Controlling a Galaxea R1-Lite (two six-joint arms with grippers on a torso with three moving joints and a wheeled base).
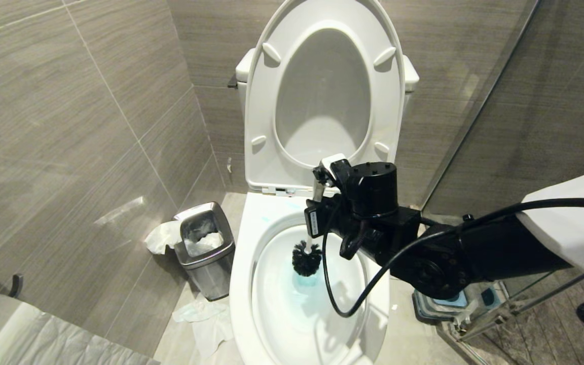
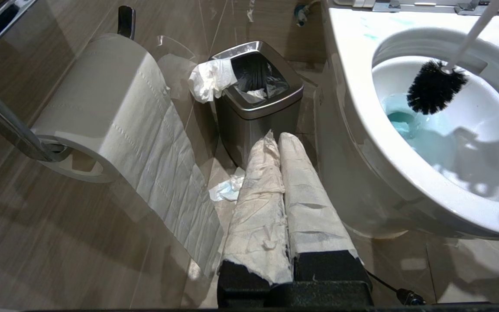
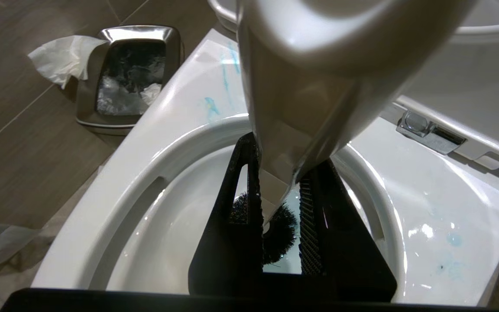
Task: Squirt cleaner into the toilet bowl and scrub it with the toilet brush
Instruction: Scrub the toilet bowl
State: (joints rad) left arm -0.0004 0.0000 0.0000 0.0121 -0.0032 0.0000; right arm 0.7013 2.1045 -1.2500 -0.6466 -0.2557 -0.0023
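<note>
The right hand point(image 3: 280, 190) hangs over the back of the toilet bowl point(image 1: 244, 263), its black fingers point(image 3: 232, 208) closed on the pale handle of the toilet brush point(image 1: 306, 257). The stick slants down from the hand into the basin, and the dark bristle head sits low inside, just above the turquoise cleaner point(image 2: 399, 119) pooled at the bottom. Thin blue streaks also mark the flat rim near the hinges. Seat and lid stand raised against the tank. The left hand point(image 2: 282, 143), wrapped in white paper, is closed and empty, parked low beside the bowl. A steel waste bin point(image 1: 206, 248) with crumpled tissue stands just left of the bowl, and a toilet paper roll point(image 2: 102, 99) hangs on the wall
</note>
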